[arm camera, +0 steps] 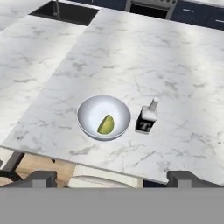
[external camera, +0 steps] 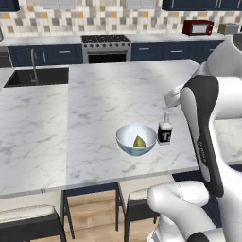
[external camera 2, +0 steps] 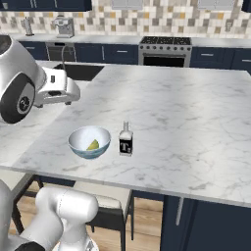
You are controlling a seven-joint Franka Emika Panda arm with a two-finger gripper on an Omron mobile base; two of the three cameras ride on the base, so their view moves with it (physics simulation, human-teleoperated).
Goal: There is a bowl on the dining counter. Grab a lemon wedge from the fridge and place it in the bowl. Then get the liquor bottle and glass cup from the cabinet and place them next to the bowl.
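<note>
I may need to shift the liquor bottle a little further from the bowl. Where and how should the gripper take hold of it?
Grip the liquor bottle across its dark squarish body, below the narrow pale neck. It stands upright on the dining counter, so come from above or from its far side; the bowl crowds the other side. The open gripper probably spans the body.

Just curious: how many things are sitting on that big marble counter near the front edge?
2: a bowl with a lemon wedge inside, and a liquor bottle upright just beside it. No glass cup there.
</note>
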